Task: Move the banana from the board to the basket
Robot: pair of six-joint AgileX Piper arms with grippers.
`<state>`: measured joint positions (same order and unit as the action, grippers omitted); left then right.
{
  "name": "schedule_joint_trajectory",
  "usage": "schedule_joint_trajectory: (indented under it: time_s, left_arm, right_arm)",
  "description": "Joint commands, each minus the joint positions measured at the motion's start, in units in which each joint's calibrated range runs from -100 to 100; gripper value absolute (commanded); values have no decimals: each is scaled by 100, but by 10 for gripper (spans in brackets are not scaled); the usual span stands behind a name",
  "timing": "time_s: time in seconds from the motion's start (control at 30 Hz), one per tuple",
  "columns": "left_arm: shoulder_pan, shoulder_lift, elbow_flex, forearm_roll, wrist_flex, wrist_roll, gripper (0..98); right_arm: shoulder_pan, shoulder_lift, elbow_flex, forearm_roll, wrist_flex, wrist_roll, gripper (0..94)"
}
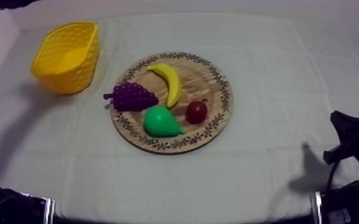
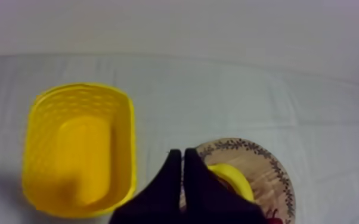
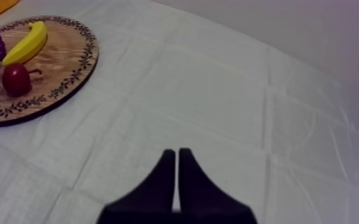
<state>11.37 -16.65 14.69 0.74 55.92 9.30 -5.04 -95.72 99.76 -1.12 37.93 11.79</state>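
Left gripper (image 2: 182, 156) hangs pinched together, empty, between yellow basket (image 2: 86, 89) and wooden board (image 2: 265, 164). Right gripper (image 3: 176, 154), seemingly low, hovers likewise over cloth (image 3: 217, 89).

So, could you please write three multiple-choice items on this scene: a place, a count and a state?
1. In the top view, the yellow basket stands: A) left of the wooden board B) right of it C) on it
2. Fruits on the board: A) two B) three C) four
3. The left gripper is: A) open B) shut on nothing C) shut on a fruit
1 A, it sits off the board's left edge; 2 C, banana, grapes, pear, small red fruit; 3 B, its fingers lie together as a narrow wedge.
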Motion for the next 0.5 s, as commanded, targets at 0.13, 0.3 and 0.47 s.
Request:
schedule_joint_trajectory:
  time_s: [0.13,0.3,0.47]
  left_arm:
    - [322,1205,-1157,54,283,-25,1]
    - [592,1777,-1421,158,347,-76,1]
    - [919,2283,-1520,192,404,-67,1]
  right_arm:
    - [-2,-3,2,2,-3,-1,2]
    - [-2,-3,2,2,-3,-1,2]
    - [-2,-3,2,2,-3,0,2]
